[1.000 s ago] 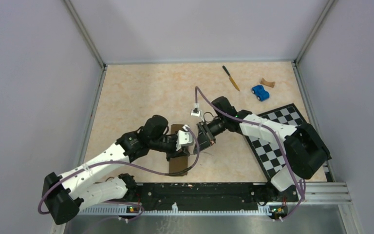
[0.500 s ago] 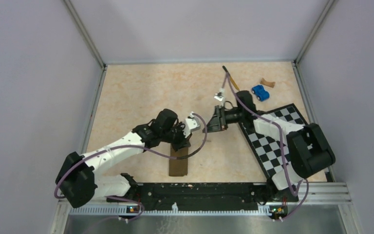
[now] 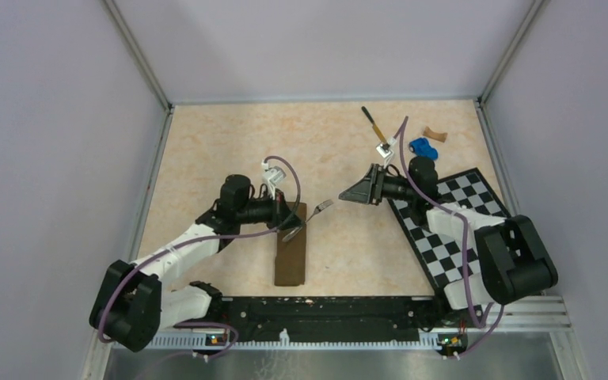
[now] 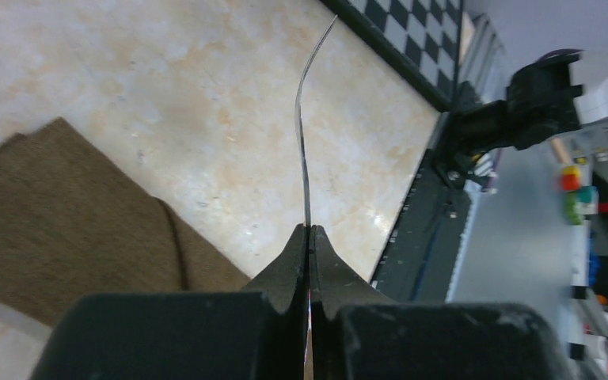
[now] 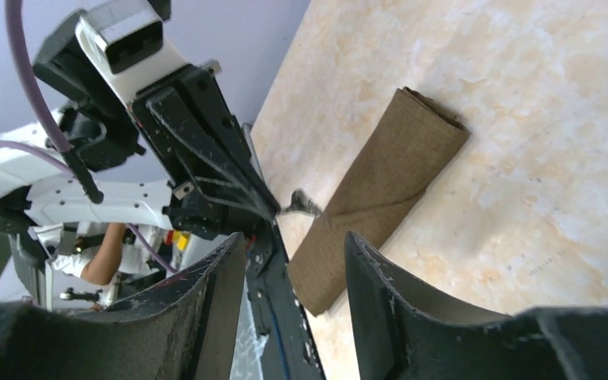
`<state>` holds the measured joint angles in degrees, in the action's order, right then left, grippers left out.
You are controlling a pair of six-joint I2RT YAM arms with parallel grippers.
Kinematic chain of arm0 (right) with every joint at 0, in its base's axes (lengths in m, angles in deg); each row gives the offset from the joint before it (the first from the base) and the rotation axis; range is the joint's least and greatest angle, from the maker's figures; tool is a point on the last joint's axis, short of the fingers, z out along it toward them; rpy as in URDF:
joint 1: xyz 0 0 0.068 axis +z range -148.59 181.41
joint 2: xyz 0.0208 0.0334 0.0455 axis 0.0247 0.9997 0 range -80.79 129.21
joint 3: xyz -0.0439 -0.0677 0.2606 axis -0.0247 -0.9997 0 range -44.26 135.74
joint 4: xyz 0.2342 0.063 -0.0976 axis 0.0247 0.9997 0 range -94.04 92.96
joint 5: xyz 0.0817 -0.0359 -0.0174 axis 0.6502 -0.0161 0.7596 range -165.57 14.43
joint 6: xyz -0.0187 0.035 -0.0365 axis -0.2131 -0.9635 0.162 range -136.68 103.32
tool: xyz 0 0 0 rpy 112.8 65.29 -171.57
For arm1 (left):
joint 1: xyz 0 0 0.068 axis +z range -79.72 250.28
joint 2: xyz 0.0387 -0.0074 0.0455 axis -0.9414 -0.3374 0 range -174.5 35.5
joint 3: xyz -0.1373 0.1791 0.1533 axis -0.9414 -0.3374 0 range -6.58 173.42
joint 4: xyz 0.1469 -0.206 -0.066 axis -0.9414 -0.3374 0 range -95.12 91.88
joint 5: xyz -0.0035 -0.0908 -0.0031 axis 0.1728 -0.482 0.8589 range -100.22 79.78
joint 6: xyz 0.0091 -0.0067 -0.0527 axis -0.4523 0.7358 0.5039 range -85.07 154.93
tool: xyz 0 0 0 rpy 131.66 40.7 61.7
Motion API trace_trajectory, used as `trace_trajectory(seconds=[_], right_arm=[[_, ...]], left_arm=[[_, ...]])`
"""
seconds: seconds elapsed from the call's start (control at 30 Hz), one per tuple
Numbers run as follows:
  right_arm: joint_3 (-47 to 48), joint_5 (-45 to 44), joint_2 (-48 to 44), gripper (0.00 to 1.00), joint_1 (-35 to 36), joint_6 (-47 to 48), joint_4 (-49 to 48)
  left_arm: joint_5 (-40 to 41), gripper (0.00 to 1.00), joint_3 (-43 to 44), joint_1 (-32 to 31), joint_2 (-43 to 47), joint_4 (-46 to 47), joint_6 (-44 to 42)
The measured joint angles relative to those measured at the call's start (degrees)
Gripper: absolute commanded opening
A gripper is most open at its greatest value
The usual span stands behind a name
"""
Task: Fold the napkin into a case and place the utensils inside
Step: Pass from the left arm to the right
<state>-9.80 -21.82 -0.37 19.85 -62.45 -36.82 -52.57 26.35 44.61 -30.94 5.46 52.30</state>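
The napkin [image 3: 290, 255] lies folded as a long narrow dark brown case near the front edge; it also shows in the left wrist view [image 4: 63, 214] and the right wrist view [image 5: 384, 186]. My left gripper [image 3: 290, 221] hangs over its far end, shut on the silver fork [image 3: 317, 211], which points right. In the left wrist view the fork [image 4: 304, 134] appears edge-on, rising from the left gripper [image 4: 309, 231]. My right gripper [image 3: 355, 193] stands open and empty to the right of the fork's tip, and also shows in its own view [image 5: 293, 261]. The knife [image 3: 376, 126], with a dark handle and a yellowish blade, lies at the back.
A blue toy car [image 3: 423, 149] and a small brown piece [image 3: 435, 134] sit at the back right. The black-and-white checkered board [image 3: 453, 226] lies under the right arm. Metal rails run along the table's front edge [image 3: 324, 307].
My right gripper has opened and drawn back to the right, away from the fork. The left arm has moved toward the back and turned with the fork in its grip.
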Motion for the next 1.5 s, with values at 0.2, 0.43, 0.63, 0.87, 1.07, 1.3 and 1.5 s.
trace_trajectory(seconds=[0.2,0.43,0.63,0.87,1.07,1.3,1.5], right_arm=[[-1.8,-1.5,6.9,0.39,3.4,-8.4,-15.3],[-1.8,-2.0,12.0,0.37,5.0,-14.3,-25.4],[-1.6,-2.1,13.4,0.28,6.9,-15.6,-29.6],[0.6,-1.9,17.0,0.21,7.4,-17.6,-32.9],[3.6,-1.2,19.2,0.15,8.4,-18.8,-35.9],[5.9,-0.6,21.5,0.0,9.3,-19.0,-37.6],[10.6,0.7,23.2,0.0,9.3,-11.8,-29.7]], left_arm=[[-4.5,0.0,-6.4,0.7,0.7,15.1,15.7],[-3.9,0.0,-10.3,1.7,2.7,24.7,25.3],[-3.0,0.0,-12.5,2.3,2.9,30.6,31.1],[-2.1,0.0,-14.3,2.4,2.9,34.9,35.4],[-1.7,0.0,-15.1,2.7,2.9,37.3,37.2],[-1.4,0.18,-15.9,2.7,3.1,38.0,38.3],[4.9,0.68,-15.6,2.7,9.1,25.0,35.9]])
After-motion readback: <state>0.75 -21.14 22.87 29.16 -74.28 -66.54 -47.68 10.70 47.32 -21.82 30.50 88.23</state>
